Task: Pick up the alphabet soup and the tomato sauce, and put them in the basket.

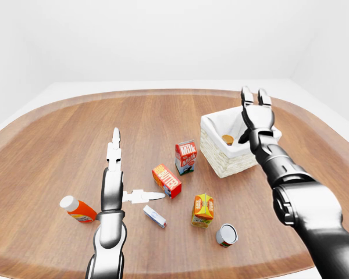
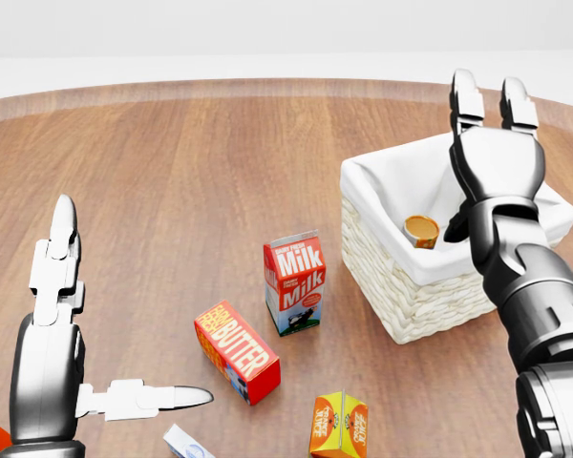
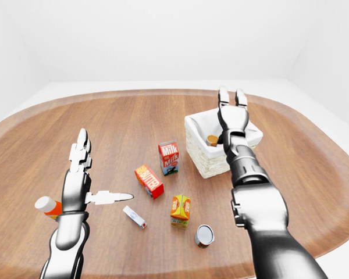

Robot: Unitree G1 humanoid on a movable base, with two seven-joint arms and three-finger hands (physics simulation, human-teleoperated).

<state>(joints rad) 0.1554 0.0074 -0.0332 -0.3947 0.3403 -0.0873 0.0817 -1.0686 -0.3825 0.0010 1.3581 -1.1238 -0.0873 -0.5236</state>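
Right hand (image 2: 490, 134) raised, fingers spread; left hand (image 2: 67, 315) low, fingers extended.

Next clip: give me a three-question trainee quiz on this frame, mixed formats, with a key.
1. True or false: the right hand is shut on a can.
2. Where is the orange-topped can? A) inside the basket B) beside the milk carton C) in the left hand
3. Fill in: the silver-topped can at the bottom of the left-eye view lies near the ____ carton.

Key: 1 false, its fingers are spread open above the basket; 2 A; 3 orange.
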